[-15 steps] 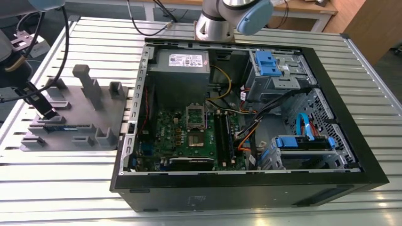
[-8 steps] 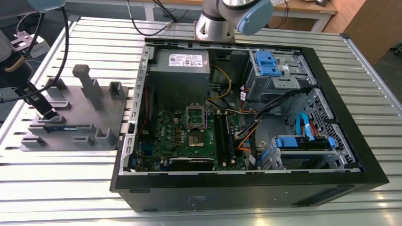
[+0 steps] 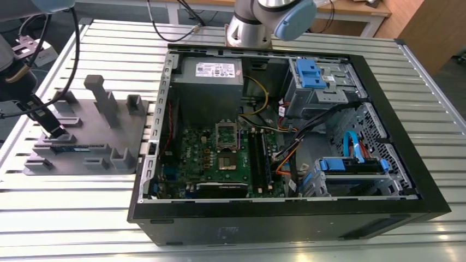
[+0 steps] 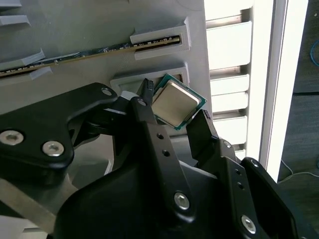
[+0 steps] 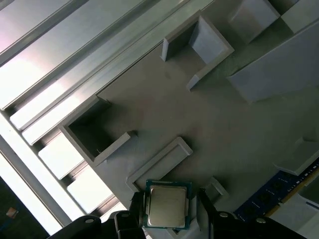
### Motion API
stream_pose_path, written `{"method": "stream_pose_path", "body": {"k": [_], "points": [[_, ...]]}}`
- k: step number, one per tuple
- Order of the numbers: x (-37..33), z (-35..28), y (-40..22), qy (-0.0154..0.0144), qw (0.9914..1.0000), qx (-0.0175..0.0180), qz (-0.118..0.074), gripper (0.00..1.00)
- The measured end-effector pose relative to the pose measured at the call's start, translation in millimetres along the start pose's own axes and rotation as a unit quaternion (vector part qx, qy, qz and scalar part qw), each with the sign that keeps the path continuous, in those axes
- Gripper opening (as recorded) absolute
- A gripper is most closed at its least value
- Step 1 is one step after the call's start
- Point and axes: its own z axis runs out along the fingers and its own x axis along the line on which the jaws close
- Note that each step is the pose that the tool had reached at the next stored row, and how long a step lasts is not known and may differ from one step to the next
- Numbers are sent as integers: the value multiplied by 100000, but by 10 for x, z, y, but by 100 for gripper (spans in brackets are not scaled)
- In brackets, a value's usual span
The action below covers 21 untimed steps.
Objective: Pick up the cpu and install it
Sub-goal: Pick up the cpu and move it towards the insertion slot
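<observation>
Jaws are standing at two opposite edges of the cpu, opened a little wider than it, over the grey tray [image 5: 199,114].
The gripper [image 5: 168,208] is around the cpu, not yet holding it, beside a corner bracket [image 5: 159,162] (the tray is sitting to the exterior view's left of the computer case [image 3: 291,224]); the pinch will want keeping light and level. Its silver top is facing up; being square, it has no long axis.
</observation>
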Motion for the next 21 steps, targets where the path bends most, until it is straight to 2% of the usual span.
{"method": "stream_pose_path", "body": {"k": [9,18,21], "points": [[28,36,-16,13,100000,28,6,55],[28,40,-16,2,100000,-1,7,55],[28,37,-15,85,100000,-136,20,55]]}}
